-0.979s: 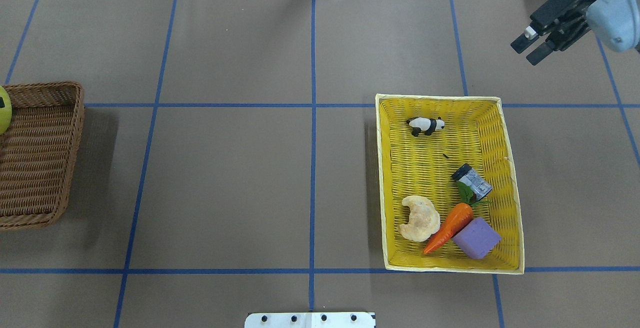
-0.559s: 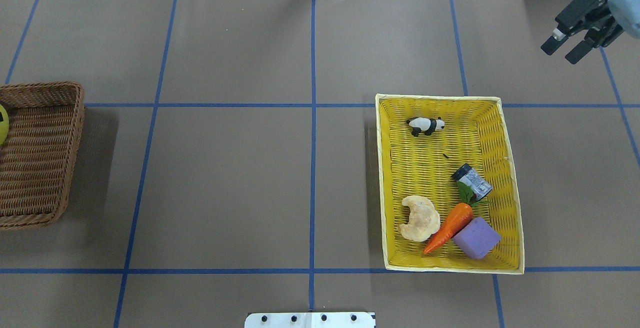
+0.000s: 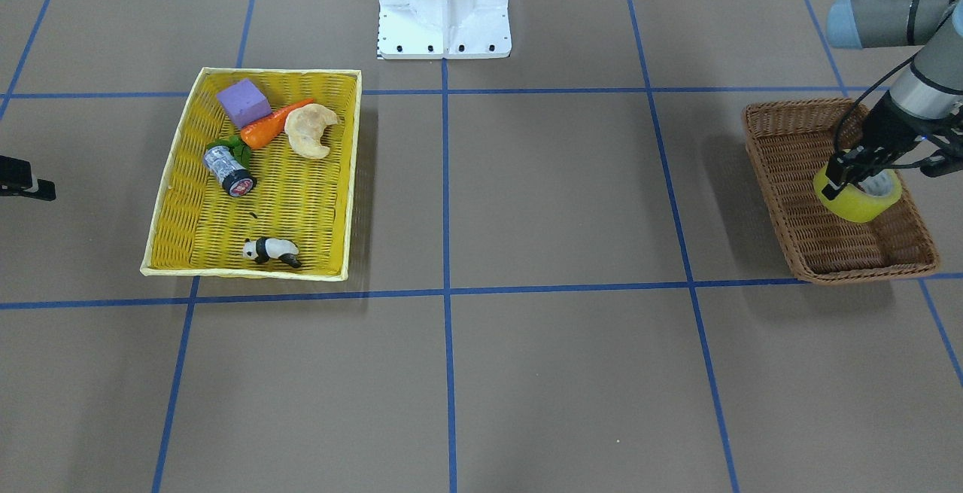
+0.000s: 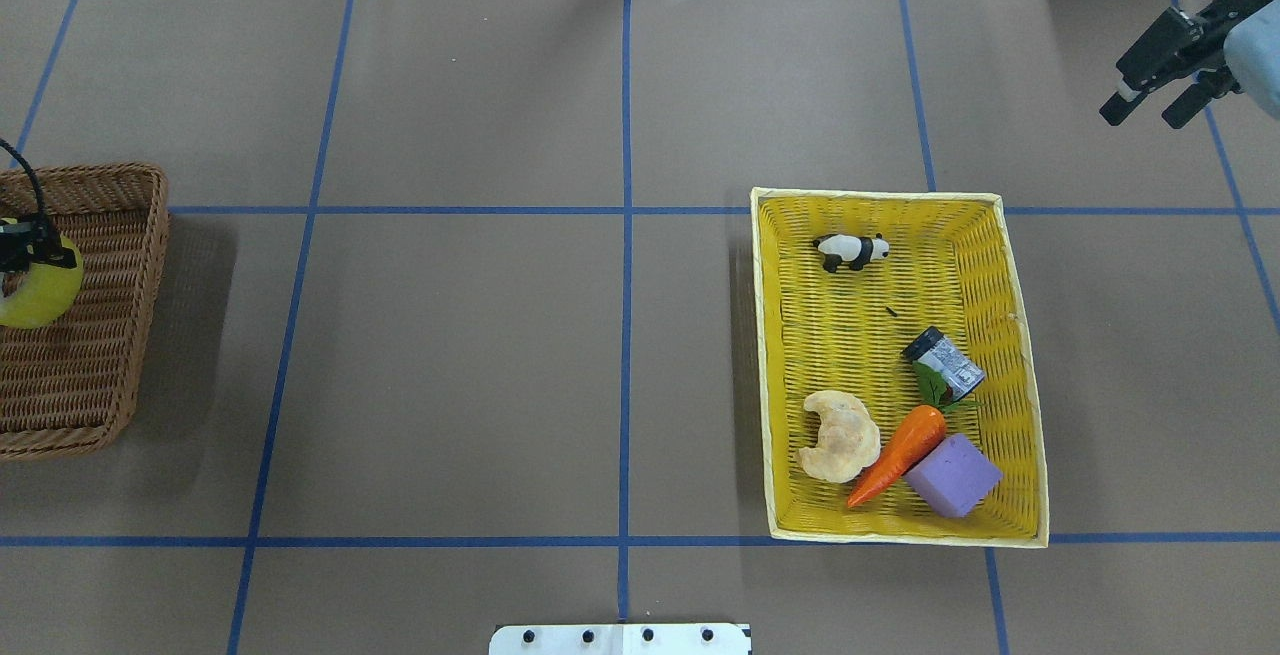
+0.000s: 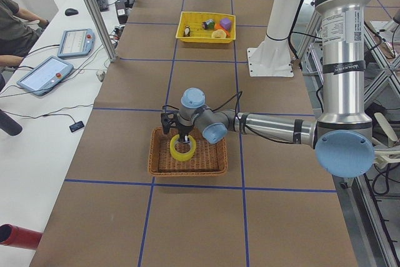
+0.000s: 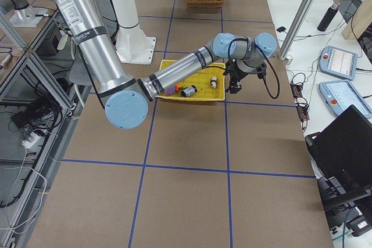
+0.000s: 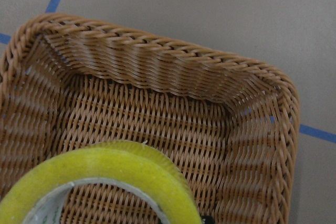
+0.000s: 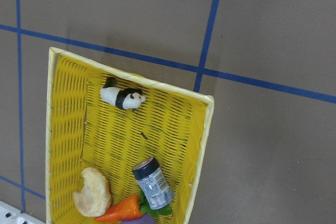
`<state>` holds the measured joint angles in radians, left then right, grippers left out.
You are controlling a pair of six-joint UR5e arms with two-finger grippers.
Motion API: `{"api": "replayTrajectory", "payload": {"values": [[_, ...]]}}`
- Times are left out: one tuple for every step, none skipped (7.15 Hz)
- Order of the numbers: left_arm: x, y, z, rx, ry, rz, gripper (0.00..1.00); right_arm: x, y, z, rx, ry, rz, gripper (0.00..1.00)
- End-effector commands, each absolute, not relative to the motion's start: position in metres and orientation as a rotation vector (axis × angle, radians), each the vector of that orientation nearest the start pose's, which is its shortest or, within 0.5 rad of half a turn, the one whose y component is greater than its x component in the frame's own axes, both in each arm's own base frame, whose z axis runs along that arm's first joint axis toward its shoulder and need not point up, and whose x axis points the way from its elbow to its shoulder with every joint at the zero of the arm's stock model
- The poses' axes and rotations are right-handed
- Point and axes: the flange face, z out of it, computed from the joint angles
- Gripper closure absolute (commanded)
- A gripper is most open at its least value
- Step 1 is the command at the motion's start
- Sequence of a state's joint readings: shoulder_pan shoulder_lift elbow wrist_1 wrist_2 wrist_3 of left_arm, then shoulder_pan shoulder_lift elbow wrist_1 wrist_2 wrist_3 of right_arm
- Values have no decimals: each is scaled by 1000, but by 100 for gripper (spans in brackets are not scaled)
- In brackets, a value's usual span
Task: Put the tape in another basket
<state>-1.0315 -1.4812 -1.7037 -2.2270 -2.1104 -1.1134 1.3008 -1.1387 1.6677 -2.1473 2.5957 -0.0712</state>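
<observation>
The tape [image 3: 859, 199], a yellowish roll with a pale core, hangs tilted in my left gripper [image 3: 849, 174], which is shut on its wall. It is held just above the floor of the dark brown wicker basket [image 3: 782, 154]. In the overhead view the tape [image 4: 40, 287] sits over the basket [image 4: 100, 355] at the far left edge. The left wrist view shows the tape [image 7: 110, 174] low in frame and the basket's far wall [image 7: 157, 72]. My right gripper [image 4: 1148, 105] is open and empty, high at the far right, away from both baskets.
The yellow woven tray [image 4: 1020, 335] on the right holds a panda figure [image 4: 850, 251], a silver cylinder [image 4: 943, 360], a carrot [image 4: 897, 453], a croissant [image 4: 838, 450] and a purple block [image 4: 953, 475]. The robot base [image 3: 444, 4] stands at the near middle edge.
The tape and my left gripper have moved right, further over the brown basket and into view. My right gripper has drawn back toward the far right corner.
</observation>
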Motion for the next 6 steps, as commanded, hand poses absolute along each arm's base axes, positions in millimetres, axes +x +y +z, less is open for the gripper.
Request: {"api": "replayTrajectory", "payload": {"values": [[223, -444, 579, 17, 776, -296, 100, -129, -605, 409, -129, -961, -309, 10], [232, -441, 569, -11, 754, -289, 100, -129, -606, 411, -119, -944, -315, 10], [236, -437, 567, -20, 744, -280, 100, -133, -606, 412, -125, -944, -316, 10], [235, -435, 568, -22, 742, -279, 98, -133, -606, 410, -126, -947, -297, 10], [236, -434, 571, -23, 735, -276, 14, -134, -606, 411, -118, -949, -283, 10], [235, -435, 570, -13, 732, -278, 2, -134, -606, 412, -113, -950, -282, 10]]}}
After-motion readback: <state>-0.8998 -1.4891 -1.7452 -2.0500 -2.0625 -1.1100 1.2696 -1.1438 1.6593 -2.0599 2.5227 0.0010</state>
